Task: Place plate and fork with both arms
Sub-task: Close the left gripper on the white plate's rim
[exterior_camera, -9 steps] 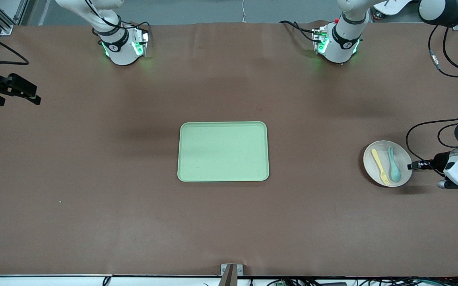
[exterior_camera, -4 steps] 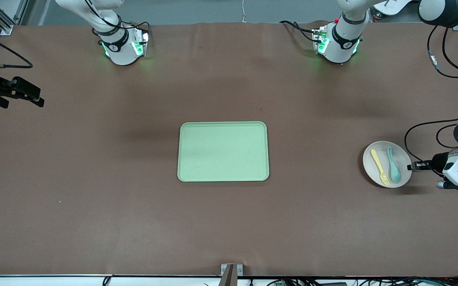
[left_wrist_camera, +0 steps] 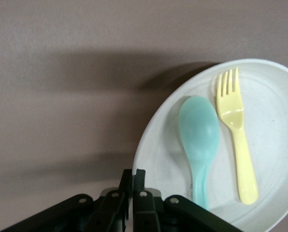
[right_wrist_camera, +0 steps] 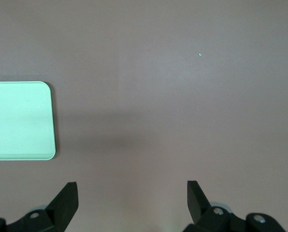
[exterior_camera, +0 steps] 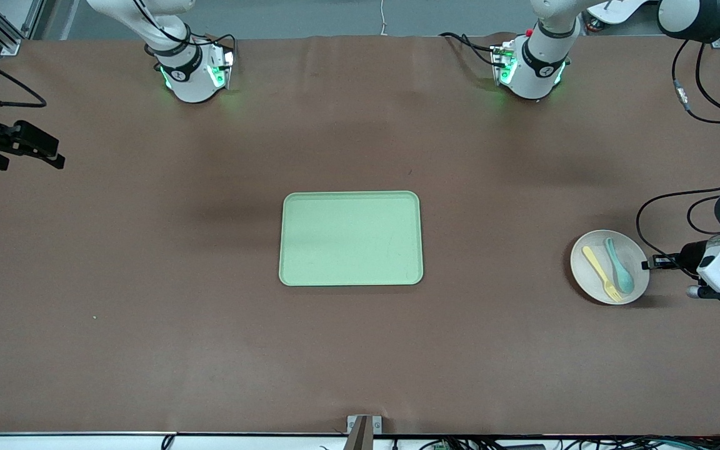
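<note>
The pale beige plate [exterior_camera: 632, 250] lies near the left arm's end of the table, with a pale-yellow fork [exterior_camera: 598, 265] and a teal spoon [exterior_camera: 619, 267] side by side on it. My left gripper [exterior_camera: 650, 262] is shut on the plate's rim, on the side away from the tray. In the left wrist view its black fingers [left_wrist_camera: 140, 178] pinch the edge of the plate [left_wrist_camera: 274, 121], with the fork [left_wrist_camera: 237, 135] and the spoon [left_wrist_camera: 200, 133] just past them. My right gripper [exterior_camera: 55, 155] hangs open over bare table at the right arm's end and holds nothing [right_wrist_camera: 132, 191].
A rectangular light-green tray [exterior_camera: 351, 238] lies at the table's middle, and its corner shows in the right wrist view [right_wrist_camera: 18, 121]. Brown cloth covers the table. The two arm bases [exterior_camera: 192, 74] [exterior_camera: 530, 70] stand along the edge farthest from the front camera.
The left gripper has shut on the plate's rim. The plate has shifted slightly toward the front camera and turned a little, with the fork and spoon on it. The right gripper wavered slightly.
</note>
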`<state>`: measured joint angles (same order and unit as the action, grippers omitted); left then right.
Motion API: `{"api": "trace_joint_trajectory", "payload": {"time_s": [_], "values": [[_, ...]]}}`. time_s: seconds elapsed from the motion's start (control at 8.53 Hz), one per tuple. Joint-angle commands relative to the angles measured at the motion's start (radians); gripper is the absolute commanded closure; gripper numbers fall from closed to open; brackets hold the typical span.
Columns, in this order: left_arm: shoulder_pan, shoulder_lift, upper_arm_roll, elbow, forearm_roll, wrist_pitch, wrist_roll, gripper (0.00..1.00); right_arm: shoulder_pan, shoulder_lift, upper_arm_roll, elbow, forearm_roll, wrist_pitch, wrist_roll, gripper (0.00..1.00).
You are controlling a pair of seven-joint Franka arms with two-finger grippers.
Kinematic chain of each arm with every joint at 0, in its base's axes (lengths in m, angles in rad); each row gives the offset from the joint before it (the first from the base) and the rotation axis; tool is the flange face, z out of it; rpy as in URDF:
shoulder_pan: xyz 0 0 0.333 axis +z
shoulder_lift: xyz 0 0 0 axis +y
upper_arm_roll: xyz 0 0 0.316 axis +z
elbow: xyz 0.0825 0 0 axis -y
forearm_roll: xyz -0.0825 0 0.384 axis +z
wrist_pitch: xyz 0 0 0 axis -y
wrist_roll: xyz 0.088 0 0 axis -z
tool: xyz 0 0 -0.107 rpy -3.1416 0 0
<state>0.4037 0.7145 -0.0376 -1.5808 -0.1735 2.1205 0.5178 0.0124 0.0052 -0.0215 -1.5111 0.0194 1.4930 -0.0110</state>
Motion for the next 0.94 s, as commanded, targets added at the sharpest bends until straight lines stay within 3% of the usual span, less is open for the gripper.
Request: {"api": "trace_joint_trajectory", "payload": {"time_s": [0.0, 0.35, 0.59, 0.82], "values": [[0.004, -0.062, -0.042, -0.004, -0.004, -0.022, 0.039, 1.0, -0.003, -0.008, 0.002, 0.003, -0.012, 0.0, -0.003, 0.01], [0.003, -0.122, -0.14, -0.007, -0.006, -0.101, 0.022, 1.0, -0.005, -0.01, 0.002, 0.003, -0.012, 0.0, -0.001, 0.0], [0.003, -0.133, -0.252, -0.008, -0.007, -0.149, -0.002, 1.0, -0.003, -0.008, 0.002, 0.003, -0.012, 0.001, -0.003, 0.0], [-0.005, -0.124, -0.394, -0.007, -0.004, -0.149, -0.161, 1.0, -0.003, -0.007, 0.002, 0.003, -0.01, 0.007, -0.001, 0.0]]}}
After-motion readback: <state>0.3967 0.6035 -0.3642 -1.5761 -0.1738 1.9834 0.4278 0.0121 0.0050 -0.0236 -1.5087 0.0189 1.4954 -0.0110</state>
